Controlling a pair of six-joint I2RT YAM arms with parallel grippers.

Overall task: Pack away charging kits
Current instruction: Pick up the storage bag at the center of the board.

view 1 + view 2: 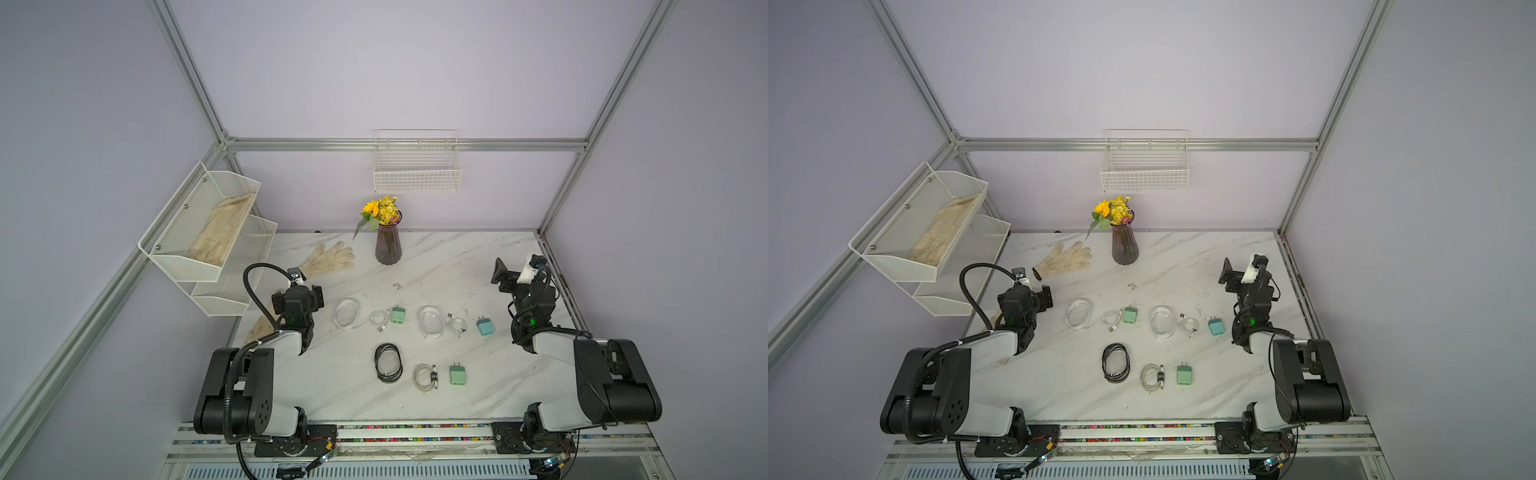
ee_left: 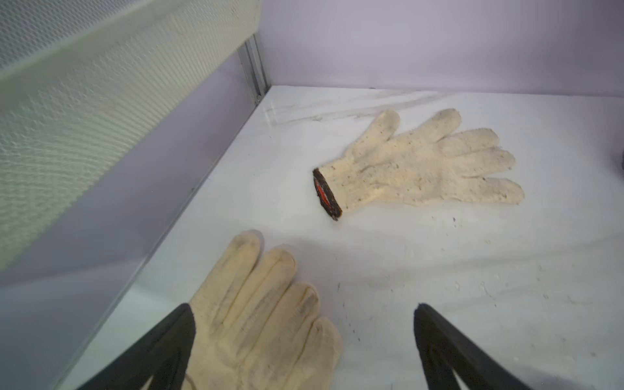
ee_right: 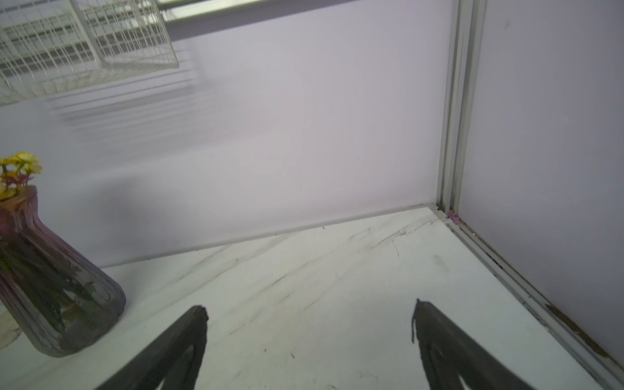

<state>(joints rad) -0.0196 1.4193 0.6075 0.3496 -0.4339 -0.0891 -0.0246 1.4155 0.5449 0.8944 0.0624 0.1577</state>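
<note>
Two grippers, both gaping wide and empty: left gripper (image 2: 304, 310) at nine o'clock above a half-hidden glove (image 2: 263, 320), right gripper (image 3: 309, 307) at three. Between them at the table (image 1: 457, 266) centre lie three plug adapters (image 1: 398, 314), three coiled cables (image 1: 378, 321) and three oval cases (image 1: 347, 314). Both arms reach toward twelve, elbows bent.

The left arm (image 1: 249, 390) and right arm (image 1: 598, 382) pair bulky black joint housings with smooth white shells. Small round holes (image 1: 261, 412) dot the left shoulder. A ribbed black hose (image 1: 246, 284) loops along the left one; thinner black cables (image 1: 517, 328) bunch by the right wrist. A green light (image 1: 292, 319) glows on each wrist. The left gripper (image 2: 304, 305) and right gripper (image 3: 309, 304) have matte black fingers (image 2: 162, 347) tapering to points.
</note>
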